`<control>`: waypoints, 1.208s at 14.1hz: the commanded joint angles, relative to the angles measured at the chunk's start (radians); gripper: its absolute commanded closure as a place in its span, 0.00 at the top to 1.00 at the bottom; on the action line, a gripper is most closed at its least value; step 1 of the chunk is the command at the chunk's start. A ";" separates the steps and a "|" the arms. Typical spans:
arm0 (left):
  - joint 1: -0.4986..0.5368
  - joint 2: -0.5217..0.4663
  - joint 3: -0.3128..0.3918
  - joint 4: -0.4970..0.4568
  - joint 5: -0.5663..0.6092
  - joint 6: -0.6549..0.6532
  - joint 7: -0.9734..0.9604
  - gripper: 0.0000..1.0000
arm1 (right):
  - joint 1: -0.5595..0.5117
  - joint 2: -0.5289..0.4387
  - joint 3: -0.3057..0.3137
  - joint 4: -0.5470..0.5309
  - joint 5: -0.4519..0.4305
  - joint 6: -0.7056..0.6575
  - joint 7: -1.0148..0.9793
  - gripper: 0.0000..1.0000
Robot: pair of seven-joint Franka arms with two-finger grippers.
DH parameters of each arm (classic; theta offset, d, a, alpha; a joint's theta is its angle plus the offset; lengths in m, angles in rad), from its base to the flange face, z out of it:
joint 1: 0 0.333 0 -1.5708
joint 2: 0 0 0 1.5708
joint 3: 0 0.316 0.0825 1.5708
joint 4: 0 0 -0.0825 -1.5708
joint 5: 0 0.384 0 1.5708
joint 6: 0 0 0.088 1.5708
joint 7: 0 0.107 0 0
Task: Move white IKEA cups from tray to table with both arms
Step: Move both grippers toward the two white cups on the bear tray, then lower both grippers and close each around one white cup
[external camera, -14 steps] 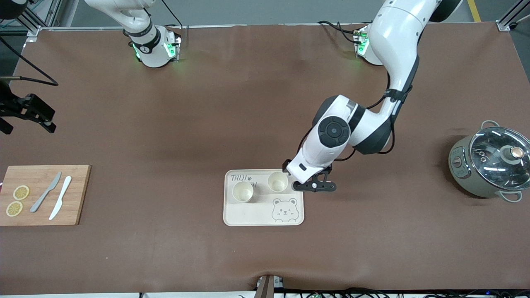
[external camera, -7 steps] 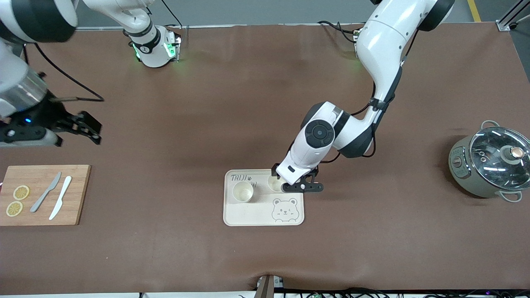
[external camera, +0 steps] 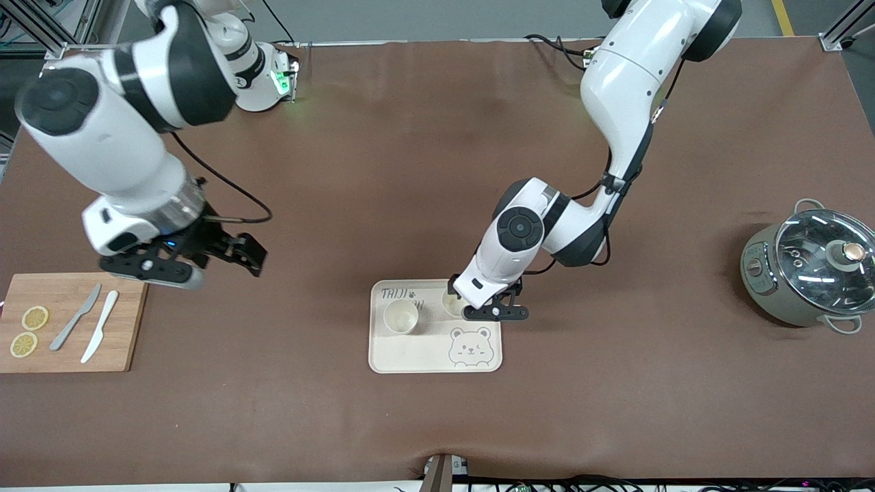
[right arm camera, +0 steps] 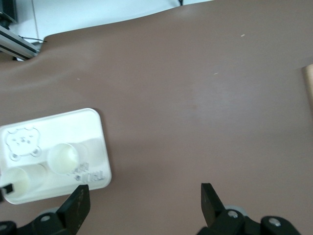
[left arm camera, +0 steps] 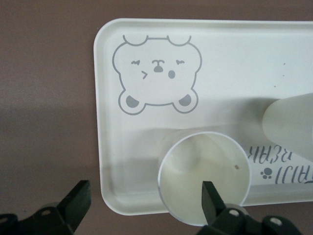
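Two white cups stand upright on the cream bear tray [external camera: 437, 355]. One cup [external camera: 400, 316] stands free at the tray's end toward the right arm. The other cup [external camera: 449, 303] is partly covered by my left gripper [external camera: 491, 309]. In the left wrist view that gripper [left arm camera: 144, 203] is open: one finger [left arm camera: 212, 200] is over this cup's [left arm camera: 195, 181] mouth, the other [left arm camera: 76, 203] is over bare table off the tray's [left arm camera: 146, 44] edge. The free cup [left arm camera: 288, 125] shows beside it. My right gripper [external camera: 246, 256] is open and empty over bare table; its wrist view [right arm camera: 144, 203] shows the tray [right arm camera: 93, 122] with both cups.
A wooden cutting board [external camera: 130, 321] with two lemon slices [external camera: 29, 331], a grey knife [external camera: 75, 318] and a white knife [external camera: 100, 326] lies at the right arm's end. A green pot with a glass lid [external camera: 810, 273] stands at the left arm's end.
The right arm has swung in from the table's edge toward the tray, its gripper still open. The left gripper has shifted over the cup at the tray's edge and sunk a little.
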 commanded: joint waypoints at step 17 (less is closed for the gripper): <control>-0.020 0.038 0.009 0.020 0.086 0.067 -0.129 0.00 | 0.162 0.407 -0.010 0.149 0.134 0.225 0.207 1.00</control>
